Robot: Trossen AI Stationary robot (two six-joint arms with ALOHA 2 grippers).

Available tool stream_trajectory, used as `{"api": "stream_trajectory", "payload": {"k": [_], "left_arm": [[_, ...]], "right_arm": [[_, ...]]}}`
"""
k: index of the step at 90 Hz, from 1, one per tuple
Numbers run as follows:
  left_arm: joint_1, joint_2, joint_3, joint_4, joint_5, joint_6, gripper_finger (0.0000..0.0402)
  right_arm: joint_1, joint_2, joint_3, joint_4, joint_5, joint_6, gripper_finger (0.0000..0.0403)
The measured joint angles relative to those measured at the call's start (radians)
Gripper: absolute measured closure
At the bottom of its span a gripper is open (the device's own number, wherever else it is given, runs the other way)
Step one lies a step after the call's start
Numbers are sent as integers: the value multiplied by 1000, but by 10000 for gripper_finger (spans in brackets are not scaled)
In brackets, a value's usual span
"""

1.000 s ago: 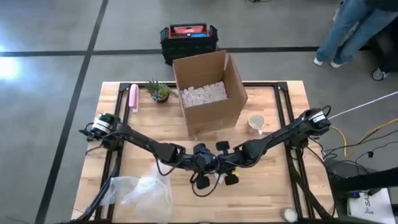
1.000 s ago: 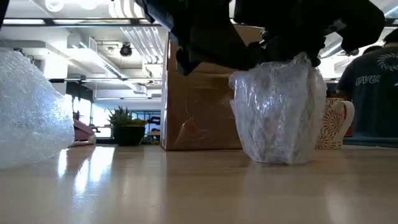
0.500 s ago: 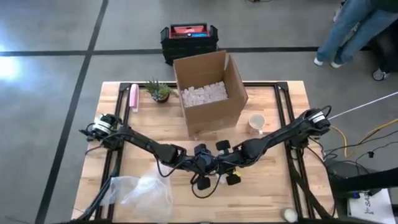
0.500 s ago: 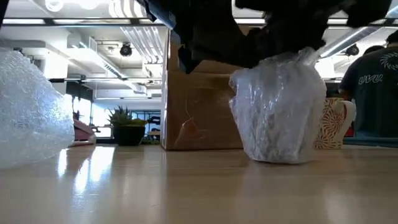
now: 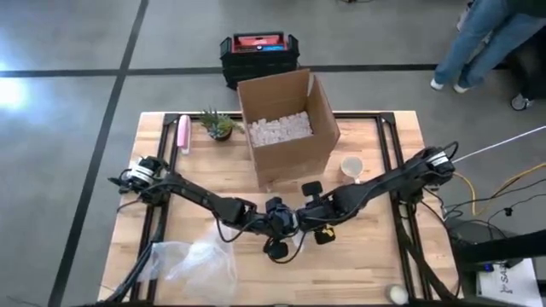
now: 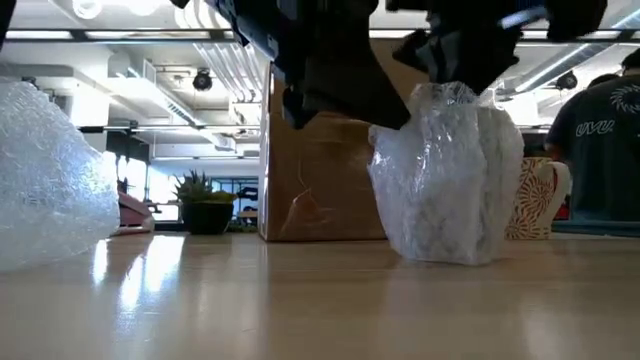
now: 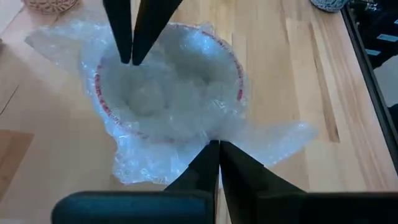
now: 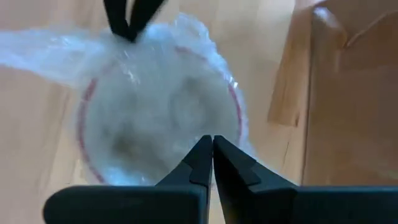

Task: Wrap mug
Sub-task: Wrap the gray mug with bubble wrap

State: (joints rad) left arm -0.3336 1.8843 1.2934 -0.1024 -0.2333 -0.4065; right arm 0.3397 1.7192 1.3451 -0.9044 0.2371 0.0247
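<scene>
The mug (image 7: pixel 168 99), red-rimmed and covered in clear bubble wrap, stands upright on its base on the wooden table (image 5: pixel 375 256), a little nearer than the cardboard box. In the low view it shows as a wrapped bundle (image 6: pixel 445 190). My left gripper (image 7: pixel 218 146) is shut at the rim's side toward the table's left. My right gripper (image 8: pixel 211 142) is shut just above the mug's mouth, and also shows in the left wrist view (image 7: pixel 127 57). In the high view both grippers (image 5: pixel 281 237) (image 5: pixel 314 223) meet over the mug and hide it. My left gripper pinches the bubble wrap at the outside of the mug's rim (image 7: pixel 208 134), slanting down from the table's left. One layer or several, I cannot tell. The mug stays on the table. My right gripper pinches the wrap's gathered top (image 6: pixel 447 95) from above, fingers pointing down over the mouth. That wrap stands up in a peak under the fingers.
An open cardboard box (image 5: pixel 286 128) of packing peanuts stands behind the mug. A second, patterned mug (image 5: pixel 351 167) sits right of the box. A small plant (image 5: pixel 219 125) and a pink thing (image 5: pixel 182 134) are far left. Loose bubble wrap (image 5: pixel 196 264) lies near left.
My right gripper has gone up and a little toward the table's far edge, then toward the left, drawing the wrap's peak from the mug's right side to above its middle. The mug and my left gripper have stayed in place.
</scene>
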Motion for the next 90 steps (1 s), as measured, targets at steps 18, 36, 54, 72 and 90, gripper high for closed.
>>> {"api": "stream_trajectory", "payload": {"k": [18, 36, 54, 72, 90], "left_arm": [[0, 0, 0, 2, -1, 1, 402], [-1, -1, 0, 8, 5, 0, 402], [-1, -8, 0, 11, 14, -1, 402], [0, -32, 0, 15, 8, -1, 402], [0, -42, 0, 14, 8, -1, 402]], "right_arm": [[0, 13, -87, 126, -39, 1, 403], [-1, 30, -116, 241, -84, 11, 403], [0, 30, -84, 193, -107, 4, 403], [0, 25, 32, -17, -113, -10, 403], [0, 24, 116, -103, -105, -25, 403]]}}
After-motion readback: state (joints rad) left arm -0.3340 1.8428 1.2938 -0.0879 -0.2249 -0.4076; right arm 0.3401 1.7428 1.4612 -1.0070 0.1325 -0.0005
